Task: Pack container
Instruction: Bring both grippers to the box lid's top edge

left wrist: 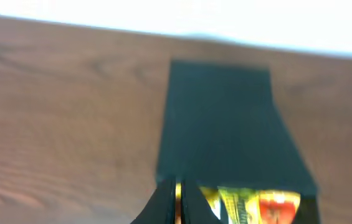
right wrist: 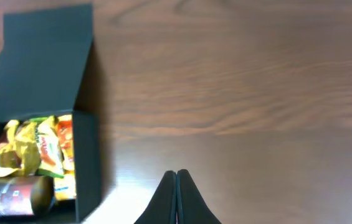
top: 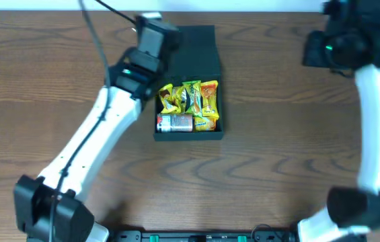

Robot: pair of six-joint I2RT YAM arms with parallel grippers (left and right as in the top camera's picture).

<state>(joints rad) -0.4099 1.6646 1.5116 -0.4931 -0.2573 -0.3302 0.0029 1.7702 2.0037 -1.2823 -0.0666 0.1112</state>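
container (top: pixel 188 136): dark green box, mid table (top: pixel 297 134), lid flap (top: pixel 196 50) lying open behind | inside: yellow snack packets (top: pixel 190 99), small red can (top: pixel 175 122) in front | left gripper (left wrist: pixel 179 202): over box's left side, fingers pinched close, empty | right gripper (right wrist: pixel 177 196): pressed together, empty, over wood right of box

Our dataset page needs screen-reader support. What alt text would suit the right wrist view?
An open dark teal-green square box at left holds yellow, green and orange snack packets and a small red cylindrical can on its side. The right gripper, shut and empty, hangs over the brown wooden table.
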